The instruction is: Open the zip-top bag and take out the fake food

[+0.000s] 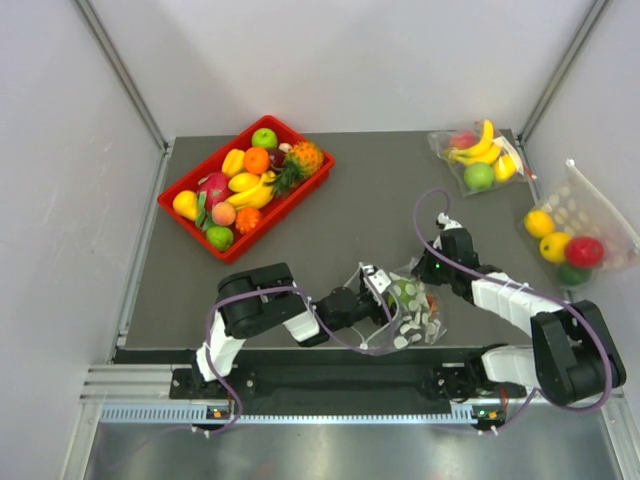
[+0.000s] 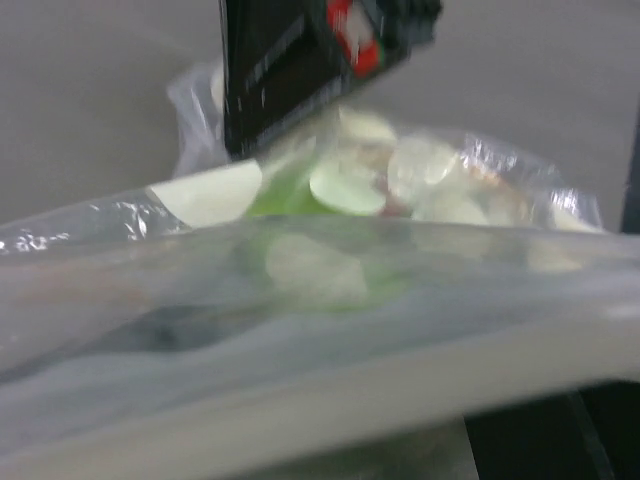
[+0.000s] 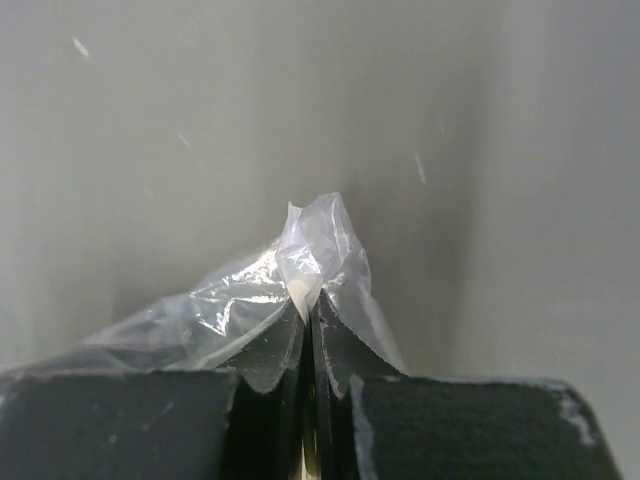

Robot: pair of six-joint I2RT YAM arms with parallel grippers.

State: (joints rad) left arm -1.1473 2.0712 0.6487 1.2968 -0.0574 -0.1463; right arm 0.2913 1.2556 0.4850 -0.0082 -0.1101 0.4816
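Observation:
The zip-top bag (image 1: 418,312), clear with pale round dots, lies near the table's front edge between both arms. Fake food shows through it: a green fruit (image 1: 404,292) and something reddish (image 1: 432,300). My right gripper (image 1: 431,271) is at the bag's far right edge. In the right wrist view it (image 3: 308,305) is shut on a pinched fold of clear plastic (image 3: 318,240). My left gripper (image 1: 384,296) stands open at the bag's left side. In the left wrist view the bag (image 2: 300,330) fills the middle and lower part of the frame and hides the fingers. The green fruit (image 2: 285,195) shows through the plastic there.
A red tray (image 1: 163,199) holding several fruits stands at the back left. A clear bag with a banana and a green apple (image 1: 478,158) lies at the back right. A bigger dotted bag of yellow and red fruit (image 1: 570,235) sits at the right edge.

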